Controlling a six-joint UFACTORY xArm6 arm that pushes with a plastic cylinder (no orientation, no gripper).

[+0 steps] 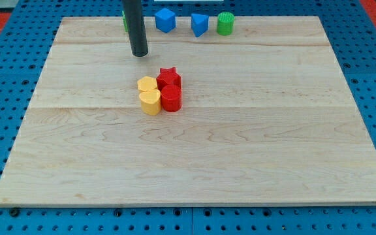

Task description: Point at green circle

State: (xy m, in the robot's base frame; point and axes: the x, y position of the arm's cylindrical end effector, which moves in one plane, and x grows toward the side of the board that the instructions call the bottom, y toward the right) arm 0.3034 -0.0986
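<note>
Wooden board [194, 163] fills the frame; a tight cluster of a yellow heart block and a yellow hexagon block touching a red star block [169, 78] and a red round block [171, 98] sits upper centre. Along the top edge: blue cube [165, 19], blue wedge-like block [200, 25], then the green circle [226, 23] at upper right of centre. My tip [139, 54], a bare rod with no pincer to open or close, rests upper left, well apart from the green circle; judged the approach step, calling for travel toward the view's right and slightly up, skirting the blue blocks.
</note>
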